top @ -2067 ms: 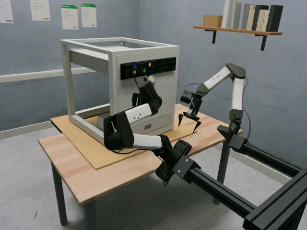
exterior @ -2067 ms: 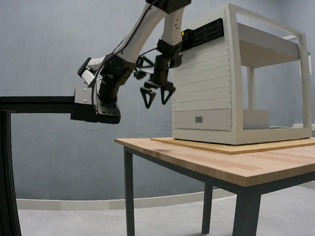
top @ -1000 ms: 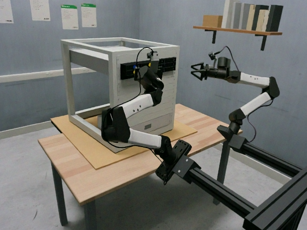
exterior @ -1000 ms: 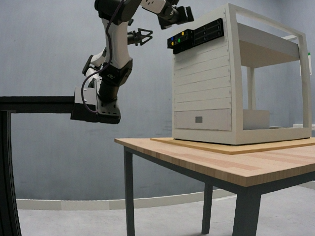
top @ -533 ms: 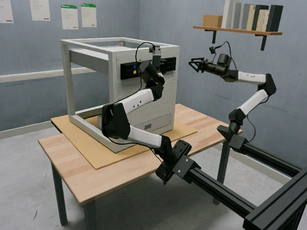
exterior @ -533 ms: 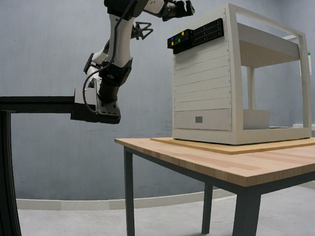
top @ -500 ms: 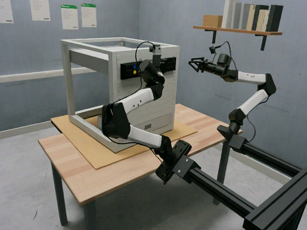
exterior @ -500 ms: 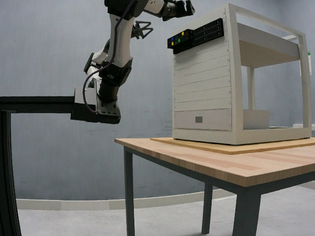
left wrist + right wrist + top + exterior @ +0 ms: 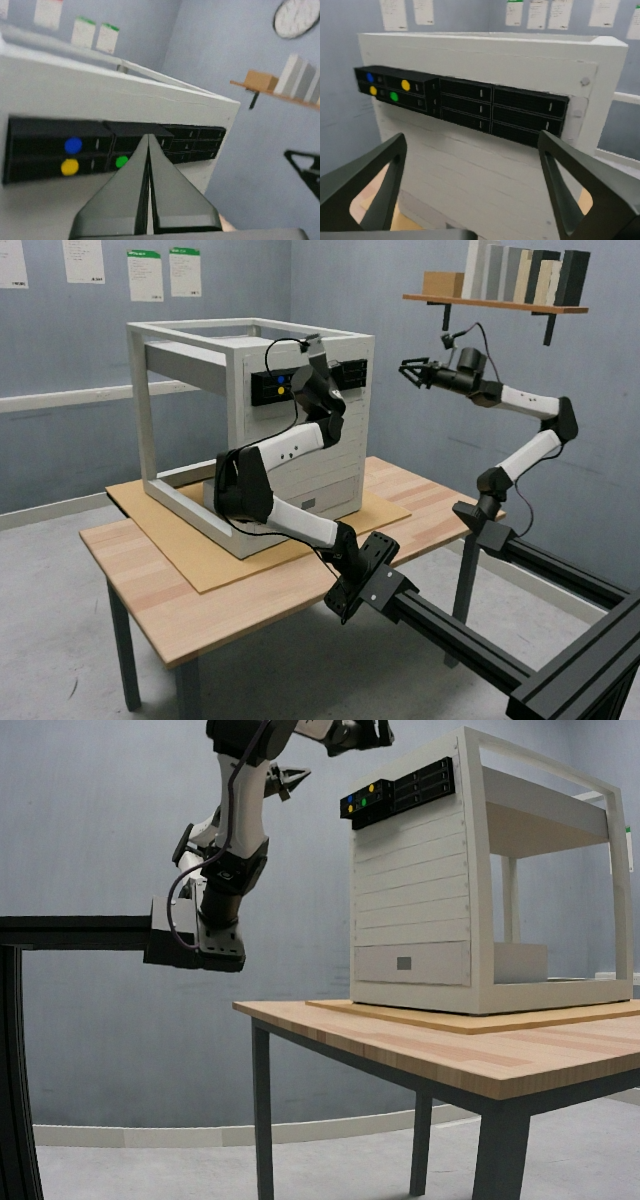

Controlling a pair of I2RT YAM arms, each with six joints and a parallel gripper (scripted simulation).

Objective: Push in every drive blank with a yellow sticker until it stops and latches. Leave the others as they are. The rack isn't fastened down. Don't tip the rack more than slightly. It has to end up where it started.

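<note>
Rack (image 9: 235, 410) (image 9: 475, 875) (image 9: 50, 80) (image 9: 470, 50) upright — left fingers (image 9: 299, 773) together, right fingers (image 9: 413, 360) (image 9: 385, 732) spread, raised
</note>
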